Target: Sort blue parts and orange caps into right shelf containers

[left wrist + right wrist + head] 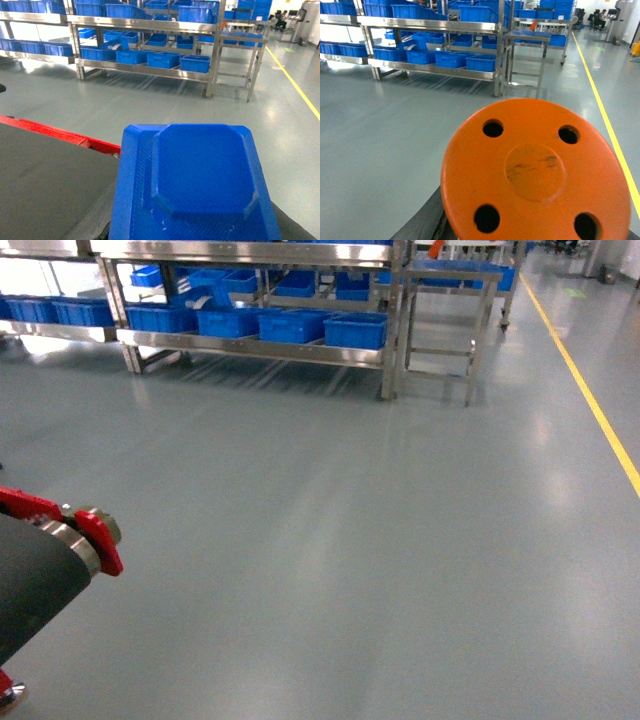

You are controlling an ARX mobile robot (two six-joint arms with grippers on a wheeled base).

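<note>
A: Item one, largest: the floor (pixel 330 540), grey, glossy, with a yellow line (pixel 590 400) running along its right side.

B: Next?

A: Steel shelf (pixel 250 345) at the far edge of the floor, well apart from the robot. On its lower tier, a row of blue crates (pixel 355 330); a narrower steel rack (pixel 445 320) stands just beside its right end.

B: And what is being carried?

A: Left wrist view: blue part (pixel 200 185), flat with a raised octagonal face, filling the lower frame beside a dark belt (pixel 45 185) with a red edge. Right wrist view: orange cap (pixel 535 175), a round disc with four holes, equally close to the lens.

B: Jaws?

A: Closed on a piece in either arm; dark finger parts show at the bottom of both wrist views. Each piece is gripped.

B: Risks?

A: Likely the drive ahead: a loose hold could shed a piece on the floor. Both wrist cameras are largely blocked, so aiming into a crate may suffer. The many look-alike crates invite a wrong-bin drop.
</note>
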